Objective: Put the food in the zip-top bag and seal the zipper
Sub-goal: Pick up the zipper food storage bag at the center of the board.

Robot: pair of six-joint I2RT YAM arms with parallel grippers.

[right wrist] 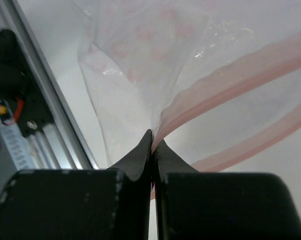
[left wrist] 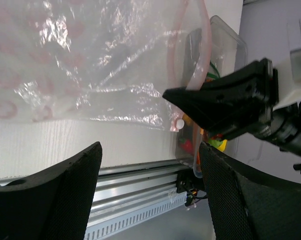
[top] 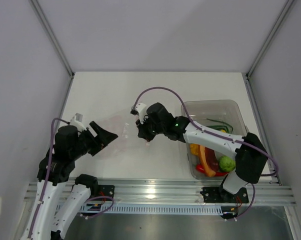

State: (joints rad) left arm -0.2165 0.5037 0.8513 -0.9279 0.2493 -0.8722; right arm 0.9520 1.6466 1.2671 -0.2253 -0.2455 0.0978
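**Right pinching bag mouth, left standing off open**

Right gripper [right wrist: 151, 142] is pinching one lip of the zipper [right wrist: 225, 80], fingers pressed flat together on the pink strip. It's holding that edge of the bag [top: 121, 134] up off the table [top: 115, 95]; the rest of the bag is draping leftward toward the left gripper [top: 106, 134]. Left gripper is hanging with fingers spread wide, gripping nothing, tips near the bag's closed end. Mouth is facing right, toward the bin [top: 210, 103]; zipper looks to be running roughly front-to-back, though the clear film is making that hard to confirm from above. Second lip is sagging apart from the pinched one, so the mouth is gaping a little. Food [top: 225, 163] is all sitting in the bin, none in the bag. Bin is sitting nearer the right arm, but that arm is busy. My read: left should be reaching rightward across the bag for the free lip, which is lying on the far side of the bag from it.
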